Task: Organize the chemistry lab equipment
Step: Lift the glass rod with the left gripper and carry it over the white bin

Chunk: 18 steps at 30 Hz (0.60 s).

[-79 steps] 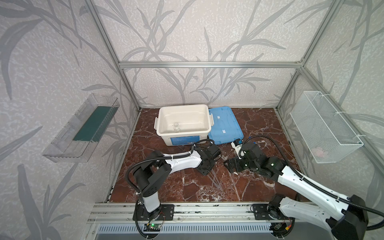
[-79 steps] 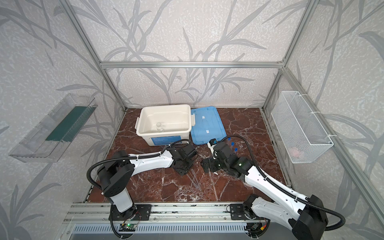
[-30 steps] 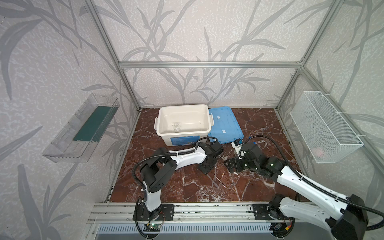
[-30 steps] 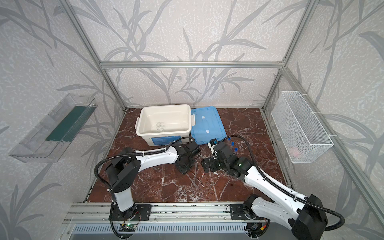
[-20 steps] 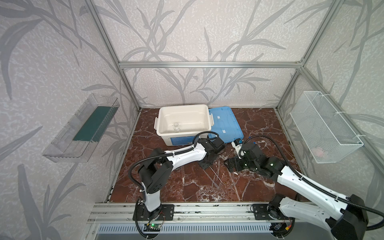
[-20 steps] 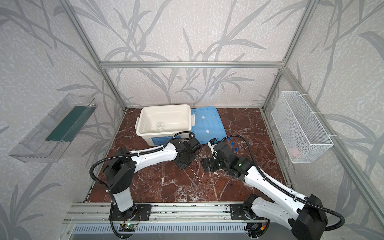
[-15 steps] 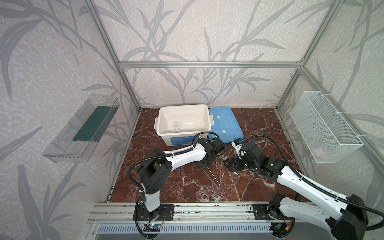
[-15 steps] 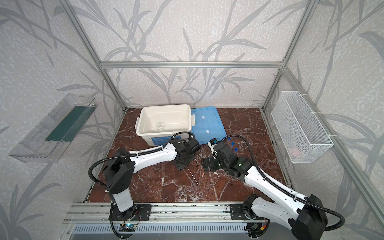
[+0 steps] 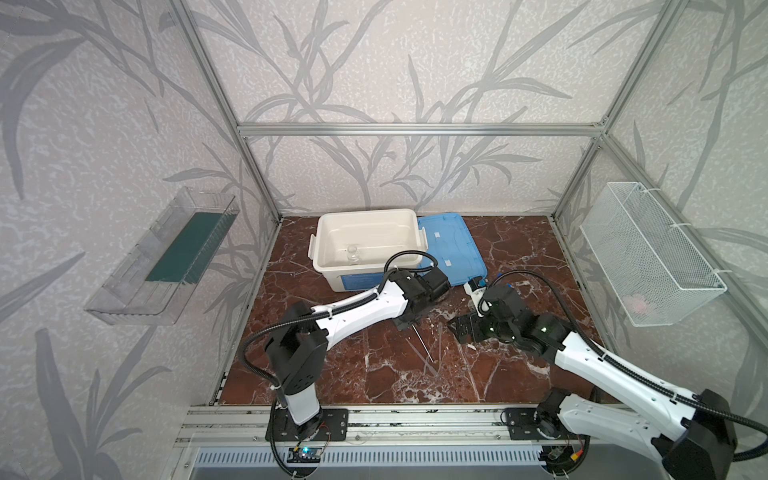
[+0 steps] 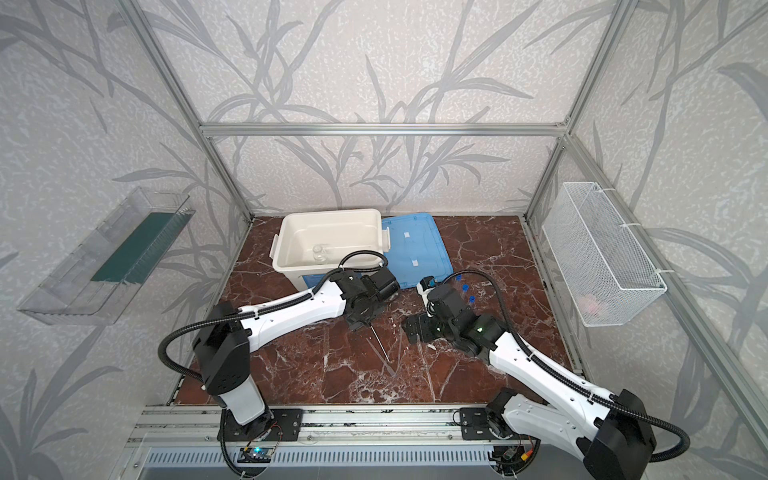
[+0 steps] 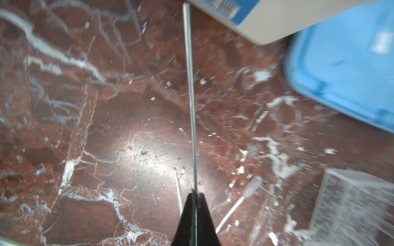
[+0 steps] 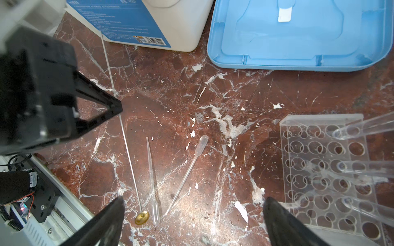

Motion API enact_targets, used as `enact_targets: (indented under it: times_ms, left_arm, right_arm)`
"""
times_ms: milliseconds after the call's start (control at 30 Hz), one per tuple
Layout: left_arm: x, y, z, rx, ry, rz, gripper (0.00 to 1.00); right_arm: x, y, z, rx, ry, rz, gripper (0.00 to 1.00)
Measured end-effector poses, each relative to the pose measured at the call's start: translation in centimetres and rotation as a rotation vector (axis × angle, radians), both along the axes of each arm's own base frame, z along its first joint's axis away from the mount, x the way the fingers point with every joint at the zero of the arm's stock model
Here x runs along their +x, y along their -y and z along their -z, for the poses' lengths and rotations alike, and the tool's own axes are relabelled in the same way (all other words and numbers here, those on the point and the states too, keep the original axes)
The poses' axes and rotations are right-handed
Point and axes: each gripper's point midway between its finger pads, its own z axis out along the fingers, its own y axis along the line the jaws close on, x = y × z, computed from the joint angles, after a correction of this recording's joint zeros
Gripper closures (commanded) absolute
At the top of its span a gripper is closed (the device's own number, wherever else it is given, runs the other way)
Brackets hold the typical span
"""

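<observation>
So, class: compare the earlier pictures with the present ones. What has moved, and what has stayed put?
The left gripper, shut on the thin metal rod, has pulled back toward the white tub, and the rod now slants out from its jaws. The right gripper stays open where it was. The pipettes, tube rack, tub and blue lid have not moved.

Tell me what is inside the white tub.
In both top views, only a small clear beaker stands on the floor of the white tub. The strip of floor just behind its near wall cannot be seen, because that wall covers it.
</observation>
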Motion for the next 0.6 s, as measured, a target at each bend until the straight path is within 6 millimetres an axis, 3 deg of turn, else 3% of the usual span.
enact_targets:
  times_ms: [133, 267, 467, 600]
  left_arm:
    - [0.6, 0.3, -3.4, -0.033, 0.097, 0.121, 1.0]
    - [0.8, 0.6, -5.6, -0.053, 0.18, 0.26, 1.0]
    - [0.7, 0.1, -8.1, -0.043, 0.267, 0.504, 1.0]
    - [2.4, -1.1, -11.2, -0.012, 0.331, 0.643, 1.0]
  right_arm:
    - [0.3, 0.1, -0.7, 0.009, 0.02, 0.01, 0.01]
    - [0.8, 0.1, -1.8, 0.021, 0.043, 0.022, 0.01]
    - [2.0, -0.3, -5.2, 0.065, 0.109, 0.019, 0.01]
    - [3.1, -0.9, -8.0, 0.13, 0.156, 0.016, 0.01]
